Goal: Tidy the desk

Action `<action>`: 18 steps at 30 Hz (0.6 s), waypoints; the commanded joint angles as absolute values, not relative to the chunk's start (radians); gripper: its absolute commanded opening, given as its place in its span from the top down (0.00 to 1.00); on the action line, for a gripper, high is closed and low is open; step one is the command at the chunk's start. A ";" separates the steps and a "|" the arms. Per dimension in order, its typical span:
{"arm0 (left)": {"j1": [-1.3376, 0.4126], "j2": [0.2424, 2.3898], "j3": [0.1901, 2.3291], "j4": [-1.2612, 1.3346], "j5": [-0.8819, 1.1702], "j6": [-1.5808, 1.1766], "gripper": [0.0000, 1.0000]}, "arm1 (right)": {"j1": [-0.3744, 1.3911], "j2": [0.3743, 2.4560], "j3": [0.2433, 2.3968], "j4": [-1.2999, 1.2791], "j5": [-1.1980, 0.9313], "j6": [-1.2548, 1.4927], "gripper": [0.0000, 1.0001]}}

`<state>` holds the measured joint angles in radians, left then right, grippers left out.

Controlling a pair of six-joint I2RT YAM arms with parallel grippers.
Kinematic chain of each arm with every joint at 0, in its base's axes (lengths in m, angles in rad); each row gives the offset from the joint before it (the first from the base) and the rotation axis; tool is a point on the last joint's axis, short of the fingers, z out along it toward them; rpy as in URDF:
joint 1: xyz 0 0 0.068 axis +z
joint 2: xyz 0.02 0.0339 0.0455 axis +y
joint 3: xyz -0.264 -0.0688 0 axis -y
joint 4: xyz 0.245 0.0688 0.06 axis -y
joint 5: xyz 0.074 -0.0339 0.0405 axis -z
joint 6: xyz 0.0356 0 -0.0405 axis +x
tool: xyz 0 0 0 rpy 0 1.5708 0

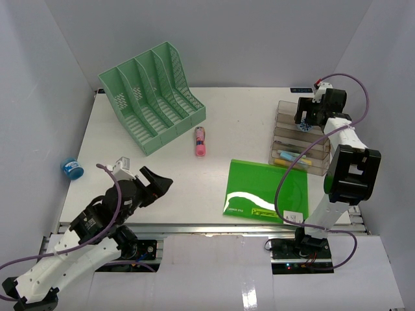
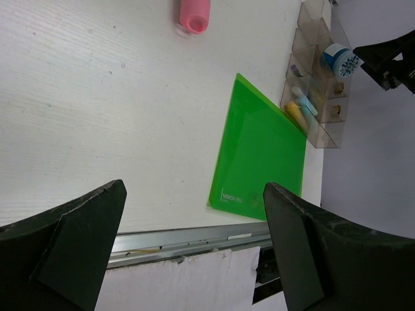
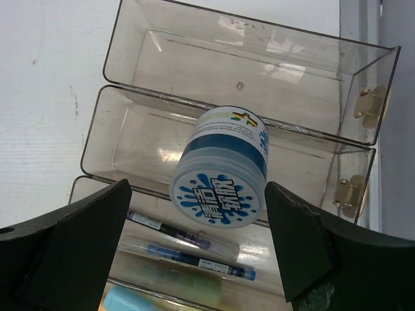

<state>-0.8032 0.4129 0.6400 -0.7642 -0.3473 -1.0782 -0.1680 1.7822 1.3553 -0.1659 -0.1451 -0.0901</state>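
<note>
The white desk [image 1: 246,126] has a silver front rail [image 2: 188,240]. My right gripper [image 1: 308,118] is open above the clear compartment organizer [image 1: 300,139] at the back right. In the right wrist view a blue-and-white jar [image 3: 222,168] lies tilted in the organizer [image 3: 130,129], lid toward the camera, between my spread fingers [image 3: 84,240] without touching them. The jar also shows in the left wrist view [image 2: 340,59]. My left gripper [image 1: 144,176] is open and empty above the front left of the desk, also in its wrist view [image 2: 194,188].
A mint green file rack [image 1: 152,97] stands at the back left. A pink tube [image 1: 200,141] lies mid-desk. A green folder [image 1: 266,191] lies front right. Pens [image 3: 188,236] and highlighters [image 2: 298,110] fill the organizer's near compartments. A second blue jar [image 1: 71,168] sits at the left edge.
</note>
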 commanded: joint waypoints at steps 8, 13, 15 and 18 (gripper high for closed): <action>-0.801 0.376 0.588 -0.775 -0.351 -1.122 0.02 | -0.165 1.838 1.364 -0.122 -0.078 -0.091 0.09; -0.801 0.361 0.570 -0.771 -0.348 -1.122 0.02 | -0.160 1.854 1.348 -0.104 -0.059 -0.091 0.06; -0.801 0.355 0.563 -0.770 -0.347 -1.121 0.02 | -0.160 1.856 1.341 -0.093 -0.051 -0.091 0.05; -0.801 0.346 0.557 -0.766 -0.348 -1.121 0.02 | -0.158 1.856 1.334 -0.078 -0.046 -0.084 0.18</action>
